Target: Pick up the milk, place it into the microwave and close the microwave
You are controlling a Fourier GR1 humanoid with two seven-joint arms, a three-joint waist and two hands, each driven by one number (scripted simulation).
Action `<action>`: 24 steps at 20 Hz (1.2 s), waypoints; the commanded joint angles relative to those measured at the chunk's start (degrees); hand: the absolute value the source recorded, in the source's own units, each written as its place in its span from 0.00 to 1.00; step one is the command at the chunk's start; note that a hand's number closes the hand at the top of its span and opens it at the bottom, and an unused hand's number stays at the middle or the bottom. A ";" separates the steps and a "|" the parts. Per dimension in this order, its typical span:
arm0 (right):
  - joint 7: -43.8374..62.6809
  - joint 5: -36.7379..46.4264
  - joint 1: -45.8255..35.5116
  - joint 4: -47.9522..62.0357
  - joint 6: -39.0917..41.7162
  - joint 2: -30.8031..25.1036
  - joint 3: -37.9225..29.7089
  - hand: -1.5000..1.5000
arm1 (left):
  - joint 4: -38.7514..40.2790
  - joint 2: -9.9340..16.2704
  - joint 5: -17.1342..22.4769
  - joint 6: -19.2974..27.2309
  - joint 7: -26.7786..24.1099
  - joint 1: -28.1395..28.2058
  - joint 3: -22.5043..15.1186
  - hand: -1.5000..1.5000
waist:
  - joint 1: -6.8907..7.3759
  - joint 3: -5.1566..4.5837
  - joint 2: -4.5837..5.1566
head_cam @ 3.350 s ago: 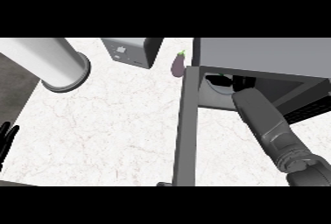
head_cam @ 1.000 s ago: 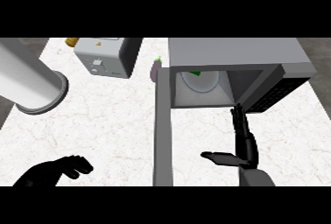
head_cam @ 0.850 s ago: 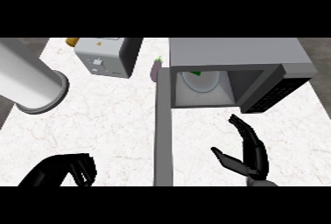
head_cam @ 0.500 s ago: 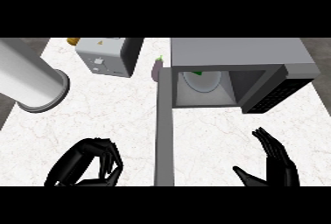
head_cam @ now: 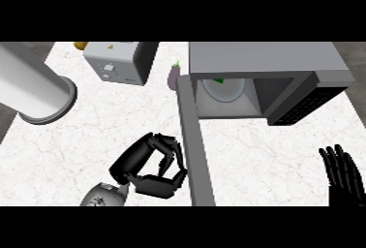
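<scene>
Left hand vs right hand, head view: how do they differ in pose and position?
The left hand has its fingers curled and sits beside the open microwave door, on its left. The right hand has straight fingers pointing up, at the view's lower right edge, resting. The left hand shows its grey forearm end; the right hand shows only fingers and palm. Both are black and hold nothing visible.

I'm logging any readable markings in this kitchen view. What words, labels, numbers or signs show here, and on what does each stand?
No word or number can be read.
Toaster: a small yellow triangle sign on its top; any symbol inside it is too small to read.
Toaster front: small dark marks, too blurred to read.
Microwave: a dark panel on its right side, with nothing legible on it.
</scene>
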 commanded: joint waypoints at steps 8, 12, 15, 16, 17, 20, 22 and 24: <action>4.69 -4.61 0.64 -9.45 4.14 -4.38 -3.95 0.00 | 22.66 -0.22 9.76 20.12 3.53 -16.45 -21.31 1.00 | -1.29 0.00 0.39; 9.22 -5.10 0.69 -17.70 3.40 -3.43 -0.62 0.00 | 28.01 -0.21 15.54 23.48 6.56 -23.82 -27.79 1.00 | -3.06 -0.08 0.58; 8.80 -5.56 -1.06 -15.82 6.47 -5.71 -1.19 0.00 | 33.16 -0.21 20.19 25.10 4.94 -27.24 -31.94 0.00 | -4.54 -0.06 1.07; 11.38 -6.60 -2.57 -17.07 6.58 -6.14 -0.56 0.00 | 31.87 -0.21 22.22 27.54 4.97 -26.83 -34.13 0.00 | -5.13 -0.11 1.20; 12.33 -7.74 -3.33 -17.28 6.96 -7.24 -1.92 0.00 | 30.79 -0.21 25.04 29.64 5.44 -28.41 -34.37 0.00 | -5.21 -0.11 1.14; 12.32 -7.94 -1.94 -19.25 9.42 -7.99 -0.15 0.00 | 30.85 -0.21 28.73 32.06 0.23 -30.12 -33.18 0.00 | -7.37 -0.18 1.52; 13.51 -8.57 -6.19 -19.93 8.94 -8.18 -0.04 0.00 | 30.72 -0.21 31.01 32.17 -0.39 -32.56 -33.33 1.00 | -7.98 -0.24 2.12; 14.09 -8.94 -4.91 -22.18 10.52 -9.26 0.68 0.00 | 29.45 -0.22 34.44 33.00 -1.95 -34.02 -31.50 1.00 | -10.23 -0.35 2.22</action>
